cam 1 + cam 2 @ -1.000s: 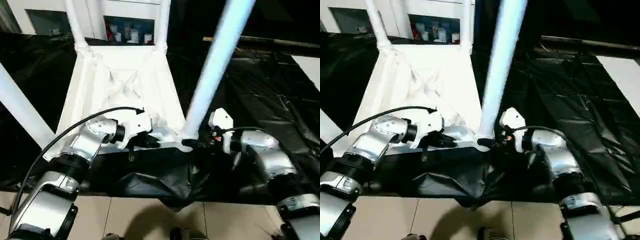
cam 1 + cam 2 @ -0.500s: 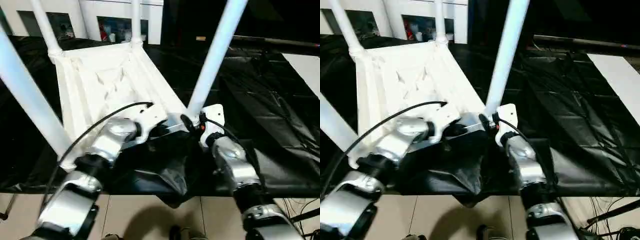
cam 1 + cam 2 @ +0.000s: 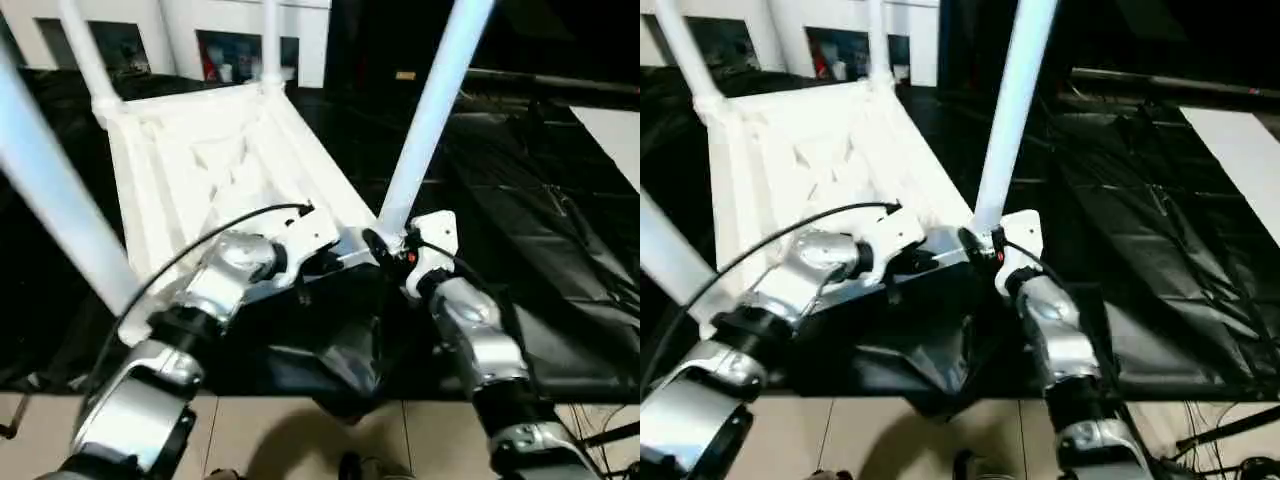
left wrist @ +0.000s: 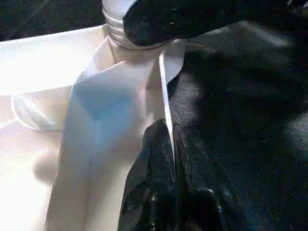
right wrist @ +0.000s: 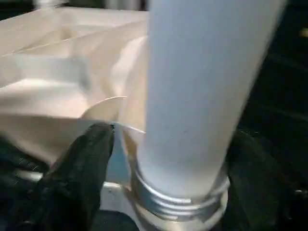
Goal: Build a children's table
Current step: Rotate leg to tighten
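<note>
Silver segmented forearms, white wrist housings, black fingers [image 4: 154,183]; black cable [image 3: 200,250] loops over left arm [image 3: 190,310].

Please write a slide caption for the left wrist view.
Left gripper pinches the upturned table top's thin rim beside a leg's corner socket.

No legible txt or labels

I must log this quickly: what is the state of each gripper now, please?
Left gripper: shut on the table top's rim.
Right gripper: shut around the near right leg, at its base.
</note>
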Robot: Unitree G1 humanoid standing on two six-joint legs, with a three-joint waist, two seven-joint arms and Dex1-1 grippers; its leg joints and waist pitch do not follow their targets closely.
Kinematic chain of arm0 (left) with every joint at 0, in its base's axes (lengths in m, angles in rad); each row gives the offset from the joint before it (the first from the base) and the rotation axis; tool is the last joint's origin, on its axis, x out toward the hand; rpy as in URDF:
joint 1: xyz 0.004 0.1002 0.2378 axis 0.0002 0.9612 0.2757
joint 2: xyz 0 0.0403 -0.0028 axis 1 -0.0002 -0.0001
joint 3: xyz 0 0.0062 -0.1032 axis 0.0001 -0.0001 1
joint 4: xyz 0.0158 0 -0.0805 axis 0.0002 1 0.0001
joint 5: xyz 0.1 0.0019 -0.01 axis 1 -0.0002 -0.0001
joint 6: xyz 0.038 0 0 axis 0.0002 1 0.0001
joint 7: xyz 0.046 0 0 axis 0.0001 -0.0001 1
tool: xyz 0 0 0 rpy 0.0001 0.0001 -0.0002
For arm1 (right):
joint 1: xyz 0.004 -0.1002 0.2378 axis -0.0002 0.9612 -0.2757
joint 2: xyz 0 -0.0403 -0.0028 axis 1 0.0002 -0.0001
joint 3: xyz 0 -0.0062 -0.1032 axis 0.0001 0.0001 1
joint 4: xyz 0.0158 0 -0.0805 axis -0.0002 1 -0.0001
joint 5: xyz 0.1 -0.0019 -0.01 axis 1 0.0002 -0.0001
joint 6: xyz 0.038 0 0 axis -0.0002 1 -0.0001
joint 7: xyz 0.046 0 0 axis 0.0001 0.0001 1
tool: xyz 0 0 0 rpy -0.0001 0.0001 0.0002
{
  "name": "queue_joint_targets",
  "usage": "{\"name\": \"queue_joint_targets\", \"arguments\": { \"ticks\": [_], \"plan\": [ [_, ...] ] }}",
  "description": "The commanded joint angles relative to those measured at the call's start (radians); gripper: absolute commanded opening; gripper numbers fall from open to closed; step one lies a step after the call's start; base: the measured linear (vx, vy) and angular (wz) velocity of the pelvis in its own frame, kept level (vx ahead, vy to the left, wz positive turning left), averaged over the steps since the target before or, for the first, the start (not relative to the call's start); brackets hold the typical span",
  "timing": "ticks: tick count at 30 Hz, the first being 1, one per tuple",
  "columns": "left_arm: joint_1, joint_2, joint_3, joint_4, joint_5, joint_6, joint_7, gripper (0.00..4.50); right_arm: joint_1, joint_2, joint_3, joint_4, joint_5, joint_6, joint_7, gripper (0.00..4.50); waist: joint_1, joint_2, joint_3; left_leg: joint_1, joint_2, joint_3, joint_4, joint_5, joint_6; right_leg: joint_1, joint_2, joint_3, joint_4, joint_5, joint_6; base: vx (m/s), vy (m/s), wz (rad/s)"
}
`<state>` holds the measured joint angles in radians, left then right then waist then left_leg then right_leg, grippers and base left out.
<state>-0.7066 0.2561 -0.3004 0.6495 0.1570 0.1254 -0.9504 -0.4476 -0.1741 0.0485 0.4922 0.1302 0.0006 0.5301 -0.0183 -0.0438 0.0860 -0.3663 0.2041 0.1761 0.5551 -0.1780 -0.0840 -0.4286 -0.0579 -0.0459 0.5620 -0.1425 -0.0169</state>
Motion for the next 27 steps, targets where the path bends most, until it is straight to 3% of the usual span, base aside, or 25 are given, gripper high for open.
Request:
{"name": "queue_joint_targets", "arguments": {
  "ticks": [1,6,11,15,21,27],
  "plan": [
    [0.080,0.046,-0.088,0.027,0.021,0.003,-0.122,0.00,0.029,-0.080,0.064,-0.062,0.037,0.064,0.212,3.77,0.010,0.000,-0.050,-0.005,0.021,0.001,-0.059,-0.227,0.099,0.062,-0.061,0.038,-0.065,-0.302,-0.190,0.000,0.000,0.00],
    [0.115,0.115,-0.099,-0.053,-0.038,-0.047,-0.305,0.00,0.059,-0.200,0.099,-0.130,0.074,0.097,0.433,3.77,0.018,0.006,-0.056,0.002,0.026,0.007,-0.053,-0.157,0.130,0.062,-0.061,0.038,-0.046,-0.150,-0.250,0.031,-0.009,0.00],
    [0.116,0.159,-0.105,-0.095,-0.060,-0.071,-0.393,0.00,0.044,-0.253,0.112,-0.131,0.080,0.096,0.527,3.77,0.027,0.005,-0.056,0.012,0.030,0.013,-0.052,-0.164,0.120,0.058,-0.060,0.040,-0.043,-0.144,-0.268,0.000,0.000,0.00],
    [0.107,0.170,-0.104,-0.116,-0.076,-0.062,-0.412,0.00,0.022,-0.276,0.137,-0.127,0.087,0.109,0.600,3.77,0.033,0.003,-0.054,0.013,0.030,0.014,-0.053,-0.178,0.112,0.058,-0.061,0.040,-0.043,-0.171,-0.258,0.000,0.000,0.00],
    [0.098,0.164,-0.096,-0.093,-0.066,-0.077,-0.402,0.00,0.012,-0.273,0.140,-0.109,0.077,0.108,0.611,3.12,0.040,-0.001,-0.057,0.008,0.027,0.018,-0.047,-0.151,0.111,0.060,-0.062,0.042,-0.039,-0.170,-0.240,0.000,0.000,0.00],
    [0.103,0.173,-0.100,-0.096,-0.071,-0.076,-0.415,0.00,0.011,-0.273,0.134,-0.104,0.082,0.111,0.624,2.76,0.047,-0.001,-0.057,0.008,0.025,0.020,-0.044,-0.148,0.111,0.059,-0.059,0.042,-0.037,-0.171,-0.236,0.000,0.000,0.00]
  ]
}}
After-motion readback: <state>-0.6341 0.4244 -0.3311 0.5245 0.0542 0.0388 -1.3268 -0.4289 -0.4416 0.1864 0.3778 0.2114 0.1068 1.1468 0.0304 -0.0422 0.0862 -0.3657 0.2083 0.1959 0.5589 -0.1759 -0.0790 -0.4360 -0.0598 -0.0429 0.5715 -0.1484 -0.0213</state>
